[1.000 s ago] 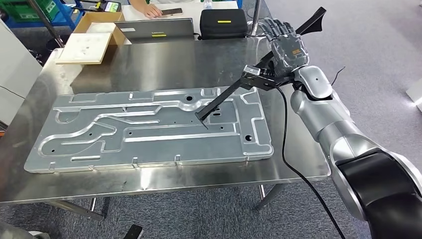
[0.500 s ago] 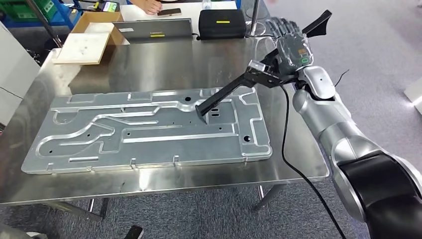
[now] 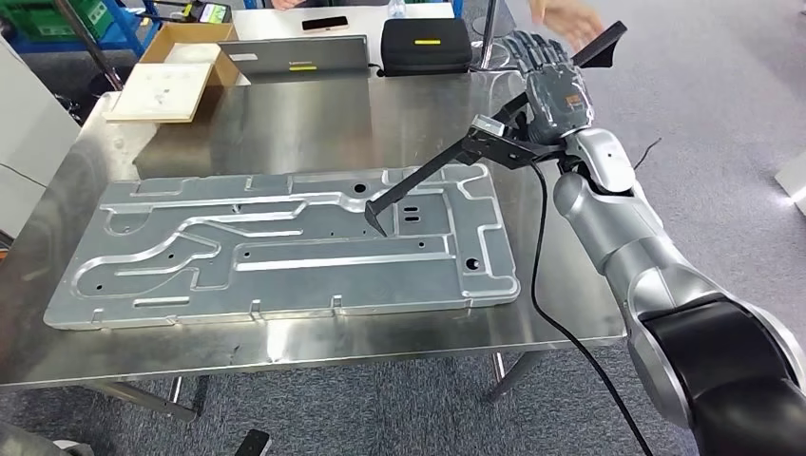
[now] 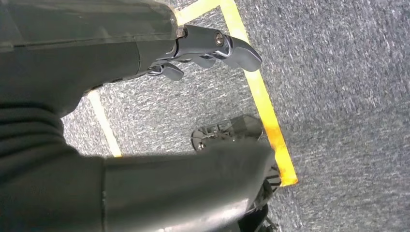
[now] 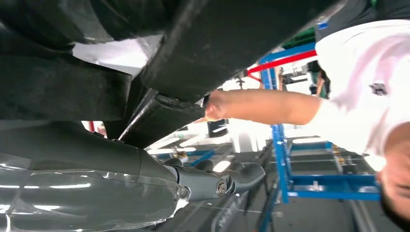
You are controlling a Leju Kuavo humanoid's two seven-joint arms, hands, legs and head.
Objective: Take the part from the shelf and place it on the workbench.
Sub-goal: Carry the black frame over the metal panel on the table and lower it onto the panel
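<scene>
My right hand [image 3: 556, 90] grips a long black angled part [image 3: 428, 176] above the right end of the steel workbench [image 3: 314, 123]. The part's lower end [image 3: 373, 220] points down at a large grey machined plate [image 3: 190, 275] lying on the bench; I cannot tell whether it touches. Its upper end [image 3: 604, 46] sticks out past my hand. In the right wrist view the part [image 5: 232, 43] lies across my hand [image 5: 212, 183]. My left hand [image 4: 203, 48] hangs over the carpet, fingers apart and holding nothing.
A person's hand [image 3: 566, 17] reaches in close to the part's upper end; the arm [image 5: 270, 104] is seen from my right wrist. At the bench's far edge stand a laptop [image 3: 295, 55], a black case [image 3: 427, 43] and a cardboard box [image 3: 176, 66]. A black cable [image 3: 542, 285] hangs from my right wrist.
My right hand has shifted a little, swinging the part's lower end leftward over the plate. A person's hand has come in near the part's upper end.
</scene>
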